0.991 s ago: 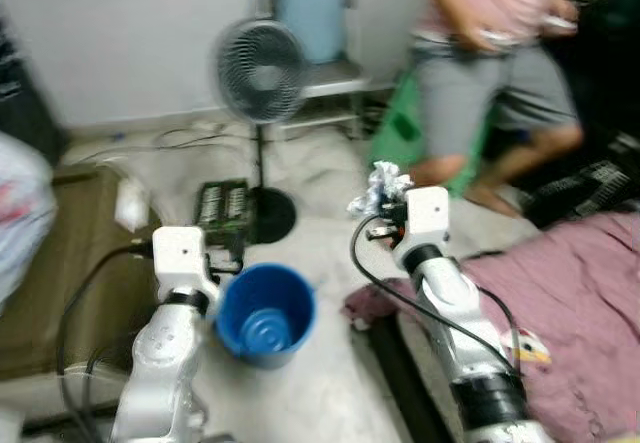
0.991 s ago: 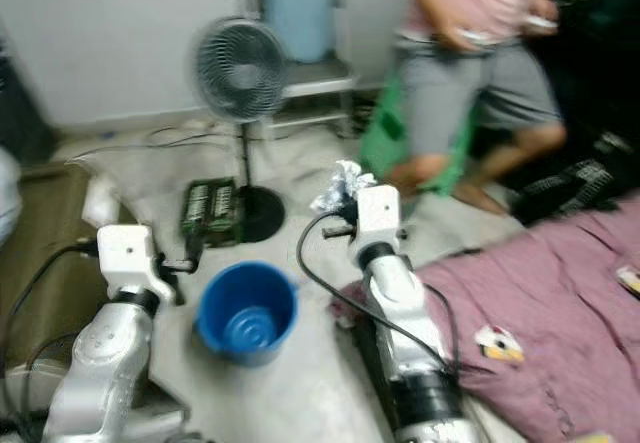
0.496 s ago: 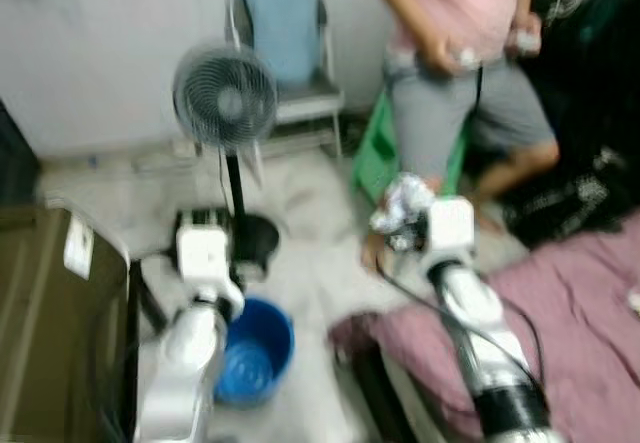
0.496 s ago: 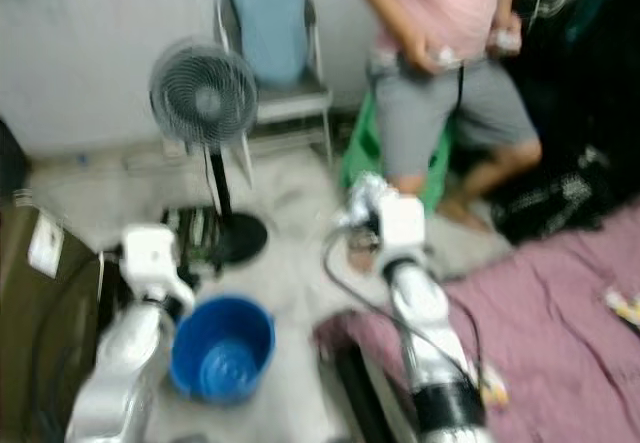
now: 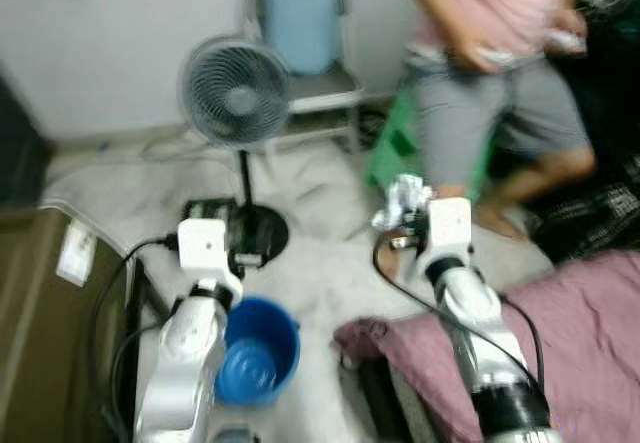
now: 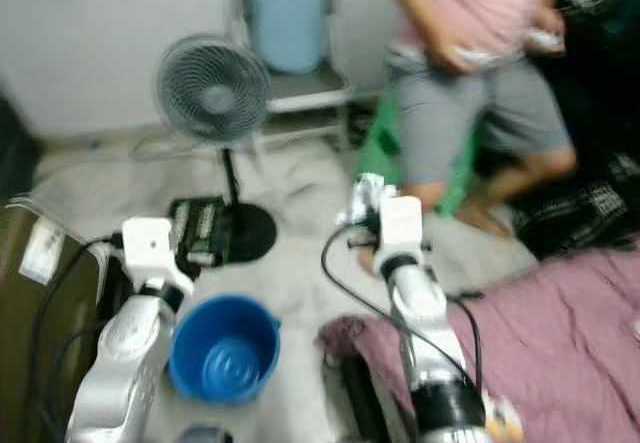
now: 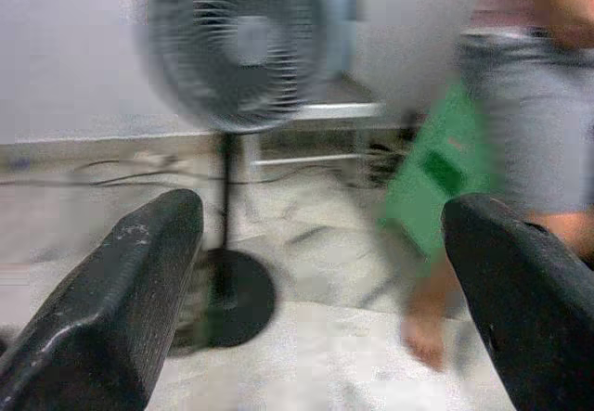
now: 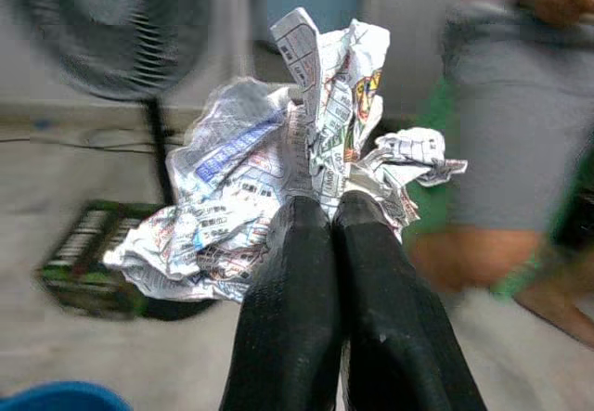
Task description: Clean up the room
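Crumpled printed newspaper [image 8: 288, 170], text illegible

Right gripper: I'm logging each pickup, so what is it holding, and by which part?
The right gripper is shut on a crumpled newspaper, pinching the wad's lower middle between its fingertips. The left gripper is open, holding nothing.

No word, brand or number can be read anywhere. The crumpled newspaper [image 8: 306, 165] clamped between the right gripper's [image 8: 334, 216] closed fingers carries columns of small print, a blue-headed block and a coloured picture, but all of it is too creased and blurred to make out. A white label [image 5: 77, 251] on the brown box [image 5: 45, 333] to the robot's left is likewise blurred beyond reading.
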You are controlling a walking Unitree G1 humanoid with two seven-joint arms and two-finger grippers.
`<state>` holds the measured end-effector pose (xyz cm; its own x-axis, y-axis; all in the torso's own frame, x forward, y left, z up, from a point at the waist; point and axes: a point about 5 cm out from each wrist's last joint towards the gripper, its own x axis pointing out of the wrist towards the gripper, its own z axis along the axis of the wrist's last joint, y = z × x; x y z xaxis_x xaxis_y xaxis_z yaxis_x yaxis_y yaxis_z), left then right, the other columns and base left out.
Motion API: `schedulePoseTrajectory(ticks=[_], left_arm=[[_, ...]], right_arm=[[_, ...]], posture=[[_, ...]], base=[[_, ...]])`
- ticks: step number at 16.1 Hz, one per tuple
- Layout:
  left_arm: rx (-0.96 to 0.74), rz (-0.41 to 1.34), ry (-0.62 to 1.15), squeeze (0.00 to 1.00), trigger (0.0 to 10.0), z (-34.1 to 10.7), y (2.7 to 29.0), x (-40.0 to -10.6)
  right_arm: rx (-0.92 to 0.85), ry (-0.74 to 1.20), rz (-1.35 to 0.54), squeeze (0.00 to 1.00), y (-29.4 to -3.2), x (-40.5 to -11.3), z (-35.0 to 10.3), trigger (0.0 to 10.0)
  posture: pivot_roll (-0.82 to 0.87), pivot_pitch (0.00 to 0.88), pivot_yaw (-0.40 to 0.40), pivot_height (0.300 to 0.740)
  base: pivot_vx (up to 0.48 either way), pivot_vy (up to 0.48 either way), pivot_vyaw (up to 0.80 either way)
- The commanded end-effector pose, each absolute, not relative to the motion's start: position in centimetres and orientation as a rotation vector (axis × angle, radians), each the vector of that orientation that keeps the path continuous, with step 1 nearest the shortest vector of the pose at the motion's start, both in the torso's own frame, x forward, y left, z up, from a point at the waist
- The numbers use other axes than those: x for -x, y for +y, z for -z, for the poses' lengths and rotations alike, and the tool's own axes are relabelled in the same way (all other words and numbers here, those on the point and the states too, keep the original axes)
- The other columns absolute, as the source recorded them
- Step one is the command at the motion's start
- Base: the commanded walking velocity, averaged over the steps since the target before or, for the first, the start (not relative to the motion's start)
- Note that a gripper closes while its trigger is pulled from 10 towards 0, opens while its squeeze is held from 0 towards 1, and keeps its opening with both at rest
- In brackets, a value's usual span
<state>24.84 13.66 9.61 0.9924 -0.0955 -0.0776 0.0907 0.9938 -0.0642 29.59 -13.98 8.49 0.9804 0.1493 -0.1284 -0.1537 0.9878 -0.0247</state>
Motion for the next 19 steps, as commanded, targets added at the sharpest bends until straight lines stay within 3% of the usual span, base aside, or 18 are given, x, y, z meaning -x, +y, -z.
schedulePoseTrajectory(ticks=[1, 10, 19], left_arm=[[0.047, 0.064, 0.087, 0.0, 10.0, -9.49, 14.3, -24.65], [0.038, 0.061, 0.09, 0.0, 10.0, -9.45, 14.2, -24.75], [0.028, 0.063, 0.1, 0.0, 10.0, -9.27, 15.01, -24.32]], right_arm=[[0.034, 0.095, -0.18, 0.0, -13.02, -29.86, -9.24, 10.0], [0.035, 0.097, -0.177, 0.0, -13.05, -30.0, -9.24, 10.0], [0.004, 0.118, -0.13, 0.0, -13.6, -30.18, -8.89, 10.0]], posture=[[0.0, 0.0, -0.07, 0.74], [0.0, 0.0, -0.076, 0.74], [0.0, 0.0, -0.077, 0.74]], base=[[0.0, 0.0, 0.8], [0.0, 0.0, 0.8], [0.0, 0.0, 0.0]])
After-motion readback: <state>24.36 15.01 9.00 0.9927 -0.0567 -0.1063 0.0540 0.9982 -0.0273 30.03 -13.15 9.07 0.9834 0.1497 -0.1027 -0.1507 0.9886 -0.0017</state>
